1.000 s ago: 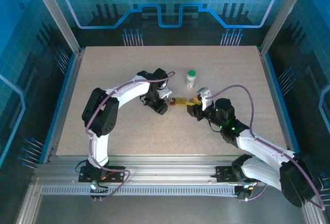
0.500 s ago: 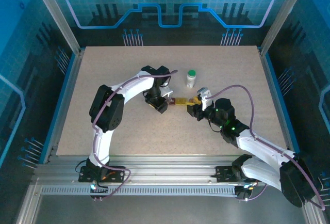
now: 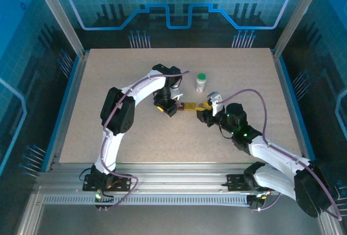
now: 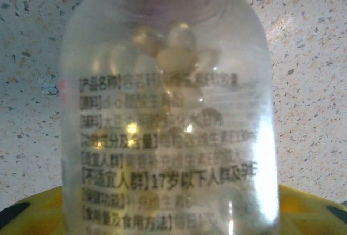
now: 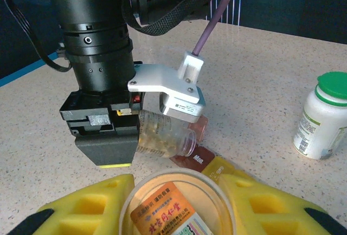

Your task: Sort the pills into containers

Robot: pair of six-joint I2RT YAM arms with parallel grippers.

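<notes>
My left gripper (image 3: 165, 106) is shut on a clear pill bottle (image 5: 162, 135), tipped on its side with its open mouth just over the containers. Pale pills (image 4: 173, 51) are bunched in the body of the bottle (image 4: 168, 137). The dark red-brown box (image 5: 198, 159), marked "Mon.", lies open with its reddish lid (image 5: 199, 128) raised, and the yellow box (image 5: 218, 167) touches it on the right. From above both read as a short strip: red-brown box (image 3: 189, 105), yellow box (image 3: 201, 105). My right gripper (image 5: 176, 197) is shut on a round white-rimmed bottle (image 5: 173, 213) cap with an orange label, held well higher than the yellow box.
A white bottle with a green cap (image 3: 201, 82) stands upright behind the boxes, to the right in the right wrist view as the white bottle (image 5: 322, 116). The speckled table (image 3: 108, 78) is bounded by a metal frame and blue walls.
The left arm's elbow has swung right toward the centre while its gripper stayed by the boxes with the clear bottle. The right arm has not moved.
</notes>
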